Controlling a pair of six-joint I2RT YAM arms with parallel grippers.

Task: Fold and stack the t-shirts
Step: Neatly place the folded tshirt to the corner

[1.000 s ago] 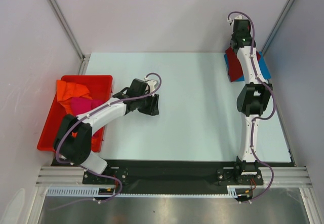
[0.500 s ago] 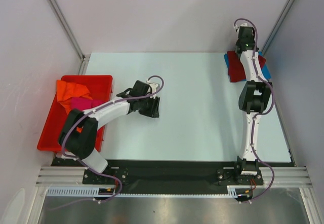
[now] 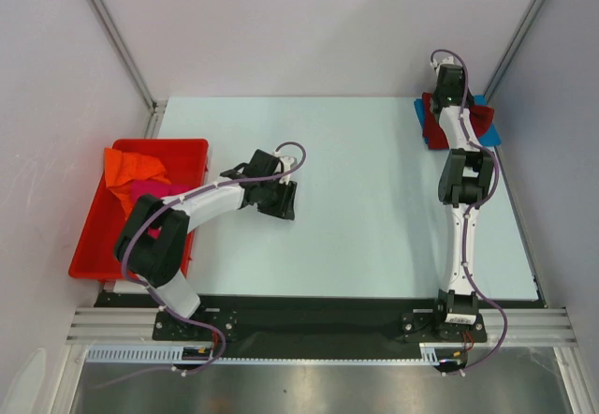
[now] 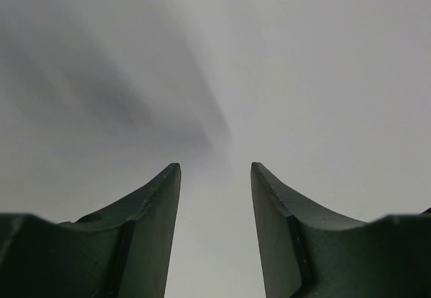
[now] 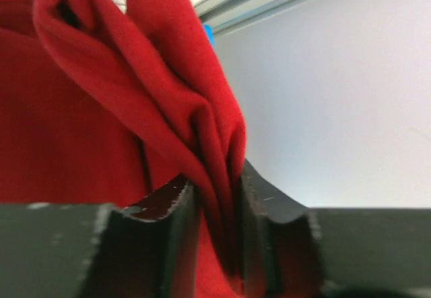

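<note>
A dark red cloth t-shirt lies on a bright blue cloth t-shirt at the pale table's far right corner, one fold pinched by the right gripper. The left gripper hovers spread and empty near a red plastic bin holding an orange t-shirt and a magenta-pink t-shirt.

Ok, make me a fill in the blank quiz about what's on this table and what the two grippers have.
The orange t-shirt and the magenta-pink t-shirt lie in the red ____.
The dark red t-shirt lies on a ____ t-shirt.
The left gripper, over the table, holds ____.
A dark red fold sits between the ____ gripper's fingers.
Missing: bin; bright blue; nothing; right.
</note>
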